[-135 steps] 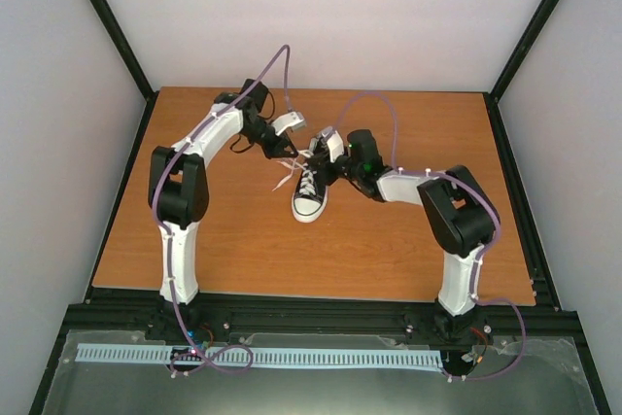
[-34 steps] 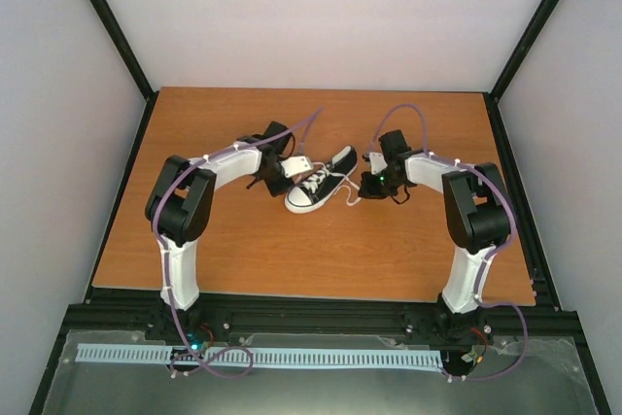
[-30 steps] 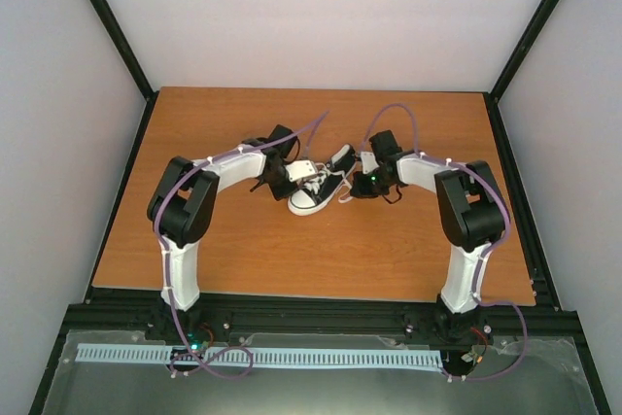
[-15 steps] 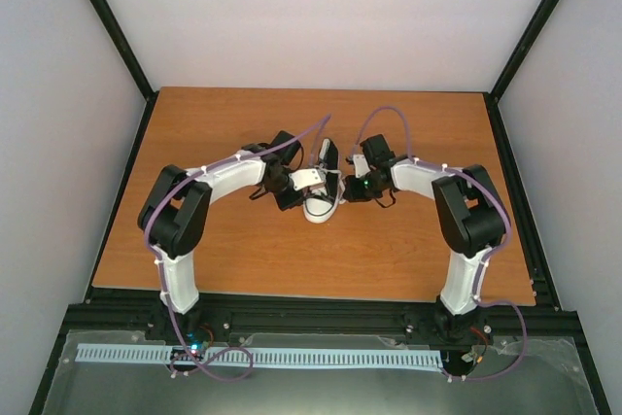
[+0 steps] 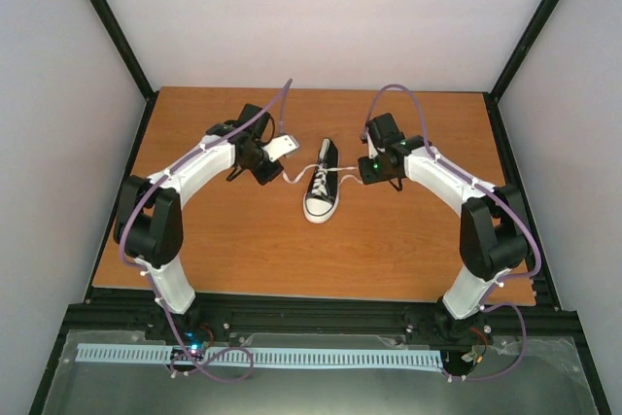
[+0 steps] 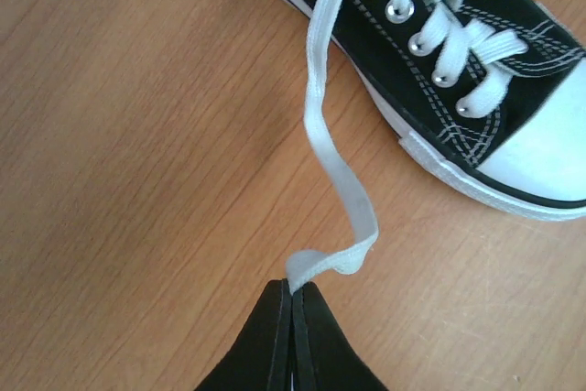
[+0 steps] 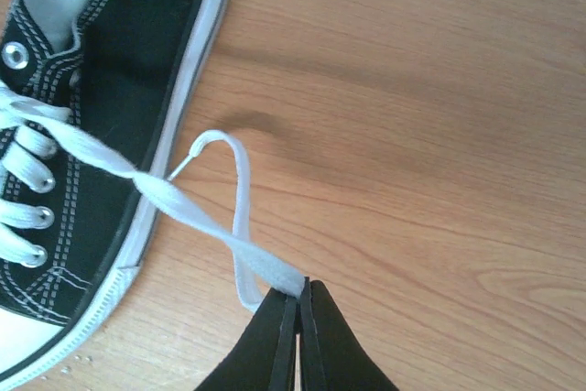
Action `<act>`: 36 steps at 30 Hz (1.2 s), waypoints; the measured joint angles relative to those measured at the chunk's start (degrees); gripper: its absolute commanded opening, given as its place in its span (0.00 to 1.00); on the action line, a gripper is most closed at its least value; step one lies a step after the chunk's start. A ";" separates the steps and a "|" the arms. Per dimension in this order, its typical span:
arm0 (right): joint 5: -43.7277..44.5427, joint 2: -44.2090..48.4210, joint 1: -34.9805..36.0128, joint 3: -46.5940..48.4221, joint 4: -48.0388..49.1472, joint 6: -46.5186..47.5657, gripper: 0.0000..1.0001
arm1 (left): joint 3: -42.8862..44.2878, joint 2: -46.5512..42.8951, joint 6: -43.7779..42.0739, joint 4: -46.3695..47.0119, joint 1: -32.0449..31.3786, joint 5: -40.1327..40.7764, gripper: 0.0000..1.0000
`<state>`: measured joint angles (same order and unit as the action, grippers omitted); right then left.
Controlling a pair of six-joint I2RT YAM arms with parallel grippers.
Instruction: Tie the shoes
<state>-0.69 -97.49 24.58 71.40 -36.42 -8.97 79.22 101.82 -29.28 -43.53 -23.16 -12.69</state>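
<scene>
The black sneaker (image 5: 322, 182) with white sole and toe cap stands upright mid-table, toe toward the arms. It also shows in the left wrist view (image 6: 476, 70) and in the right wrist view (image 7: 110, 135). My left gripper (image 5: 275, 173) is to its left, shut on a white lace (image 6: 334, 171) that runs from the upper eyelets to the jaws (image 6: 293, 292). My right gripper (image 5: 362, 177) is to its right, shut on the other lace (image 7: 211, 231), which loops back so its tip (image 7: 197, 146) lies beside the sole. Both laces are pulled out sideways.
The wooden table (image 5: 243, 250) is bounded by a black frame rail (image 5: 311, 313) at the near edge and white walls on three sides. Purple cables (image 5: 394, 94) arch over both arms.
The shoe has turned from lying askew to toe pointing at the arms. Both grippers, which were close against the shoe, have pulled apart sideways, each drawing a lace outward.
</scene>
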 measured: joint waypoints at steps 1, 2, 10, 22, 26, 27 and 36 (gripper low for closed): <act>0.87 0.00 0.11 0.59 -0.85 0.20 0.04 | -0.04 -0.55 0.17 -0.42 0.04 0.20 0.01; 1.81 0.00 0.20 1.18 -1.88 0.55 0.04 | -0.20 -1.20 0.28 -0.63 -0.09 0.26 0.01; 6.38 0.00 0.26 5.16 -8.70 2.34 0.35 | -0.90 -7.76 1.25 -2.84 -0.55 0.24 0.01; 2.27 5.57 0.28 -0.33 -8.20 2.67 0.53 | -0.90 -8.59 2.60 -4.20 -0.59 2.08 0.01; -2.64 6.95 1.88 -6.32 -3.76 2.62 0.55 | -0.90 -9.73 2.80 -4.37 -0.59 3.21 0.01; -4.04 7.15 2.62 -7.43 -2.73 3.04 0.56 | -0.90 -10.19 2.86 -4.46 -0.59 3.37 0.01; -26.05 9.44 4.59 -9.29 16.98 16.00 0.62 | 4.98 -11.10 3.80 -5.01 -0.59 2.14 0.01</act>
<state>-26.74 -88.05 29.17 62.11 -19.44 7.03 84.20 90.72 -25.47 -48.53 -23.75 -10.55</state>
